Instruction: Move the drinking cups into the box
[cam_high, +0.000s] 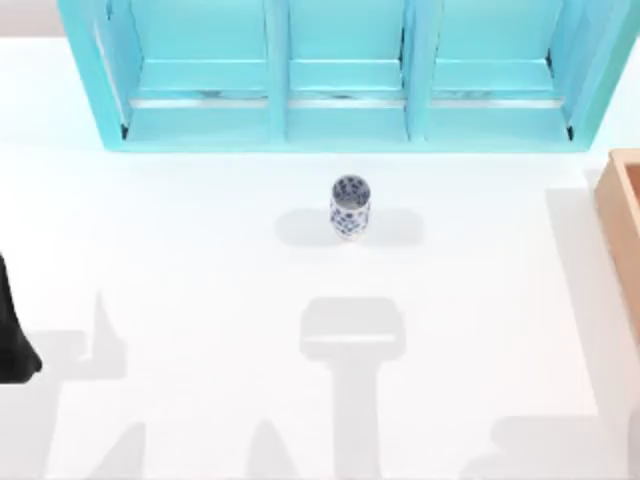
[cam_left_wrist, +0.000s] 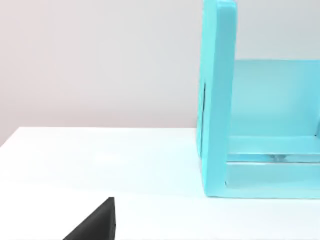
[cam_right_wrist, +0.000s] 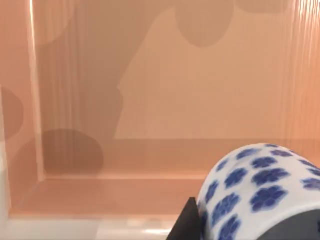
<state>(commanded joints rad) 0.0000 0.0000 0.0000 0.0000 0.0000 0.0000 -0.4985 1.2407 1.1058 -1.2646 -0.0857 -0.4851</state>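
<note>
right gripper (cam_right_wrist: 192, 220): fingers pinching a cup (cam_right_wrist: 260, 192) above the box (cam_right_wrist: 165, 100) floor | risk: let go from this height, it may bounce or tip | left gripper (cam_left_wrist: 97, 222): parked at table's left edge, fingers cannot tell | second cup (cam_high: 350, 207): upright mid-table before cabinet (cam_high: 340, 75), still to fetch

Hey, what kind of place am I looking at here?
Probably a rendered tabletop test scene, not a real room: a plain white table, a turquoise shelf cabinet, one patterned cup standing alone, another cup at the right gripper over a tan box.
</note>
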